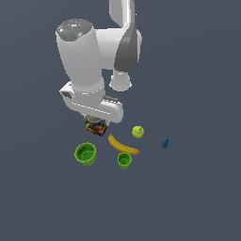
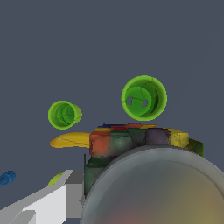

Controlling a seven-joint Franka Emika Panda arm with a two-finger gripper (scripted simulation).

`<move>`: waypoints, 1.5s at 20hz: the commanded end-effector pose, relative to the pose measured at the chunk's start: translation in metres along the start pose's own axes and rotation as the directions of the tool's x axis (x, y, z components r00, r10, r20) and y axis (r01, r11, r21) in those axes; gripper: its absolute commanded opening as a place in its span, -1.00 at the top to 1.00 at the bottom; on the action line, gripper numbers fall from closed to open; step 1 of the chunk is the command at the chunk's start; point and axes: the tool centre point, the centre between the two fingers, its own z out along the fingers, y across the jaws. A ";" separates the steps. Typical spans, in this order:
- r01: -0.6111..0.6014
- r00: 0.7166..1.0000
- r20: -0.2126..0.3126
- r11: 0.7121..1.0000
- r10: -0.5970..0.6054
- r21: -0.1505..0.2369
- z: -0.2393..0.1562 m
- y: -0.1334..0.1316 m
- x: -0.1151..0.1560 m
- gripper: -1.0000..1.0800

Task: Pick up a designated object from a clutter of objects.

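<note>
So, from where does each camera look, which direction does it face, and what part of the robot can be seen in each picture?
Exterior view: off the arm, above the scene, looking down at the white arm over the multicoloured boxy item, with the banana, ball and blue piece nearby.
Wrist view: on the wrist, very close to the boxy item; a white gripper part shows.
Shared: boxy item, banana, larger green cup, smaller green cup.

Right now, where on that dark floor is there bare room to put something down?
Open: past the tiny blue piece toward the exterior view's right, and below the two green cups. Crowded: between cups, yellow banana, yellow-green ball and multicoloured boxy item.
</note>
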 end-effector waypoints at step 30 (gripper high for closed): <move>0.001 1.000 -0.003 1.000 -0.001 0.001 -0.133 -0.007 0.122 1.00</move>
